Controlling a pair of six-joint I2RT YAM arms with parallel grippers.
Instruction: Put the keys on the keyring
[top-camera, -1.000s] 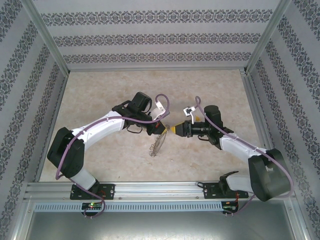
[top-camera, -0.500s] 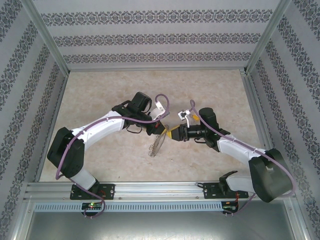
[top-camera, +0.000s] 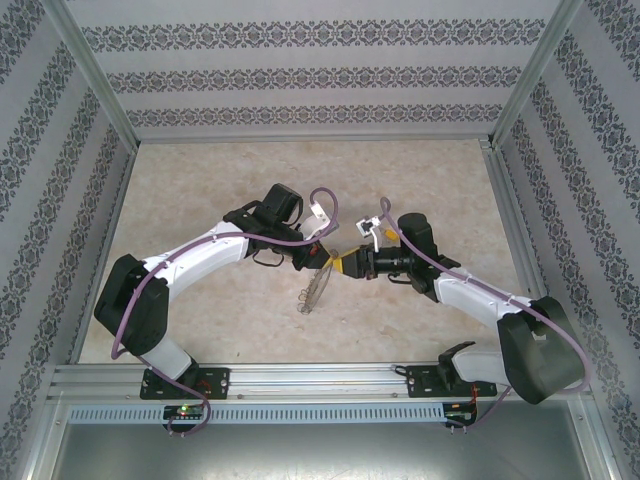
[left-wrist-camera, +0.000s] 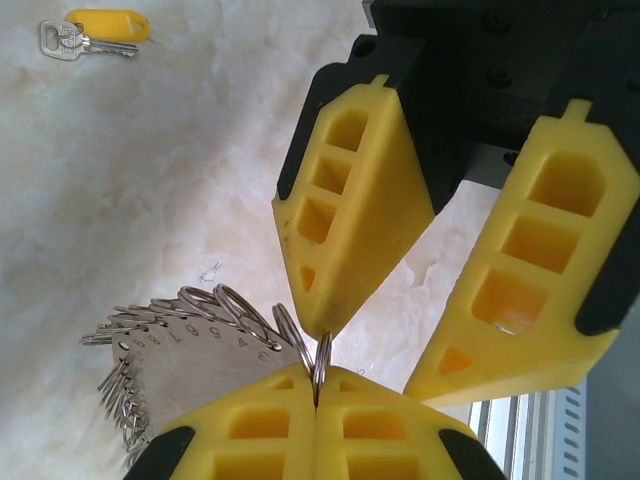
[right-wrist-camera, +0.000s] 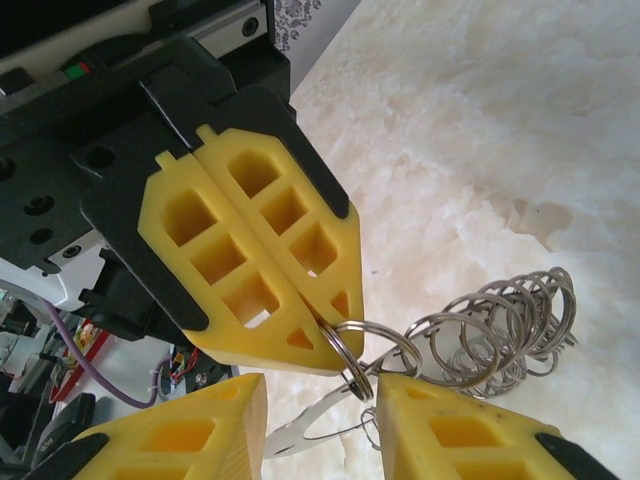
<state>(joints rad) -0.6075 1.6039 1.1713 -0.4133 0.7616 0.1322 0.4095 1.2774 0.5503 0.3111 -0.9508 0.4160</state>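
Left wrist cam: L gripper (left-wrist-camera: 316, 385) is clamped tight on one small split loop (left-wrist-camera: 322, 355) at the rim of the keyring (left-wrist-camera: 200, 345); rest of the ring fans out beside its tips. R gripper (left-wrist-camera: 372, 358) is part open, w/ one fingertip (left-wrist-camera: 325, 325) right at that same loop. Key (left-wrist-camera: 95, 28), yellow head, lies flat on the table (left-wrist-camera: 150, 180), well apart from the ring. Top cam: both grippers meet tip to tip approx mid-table, w/ the keyring just near-left of them.
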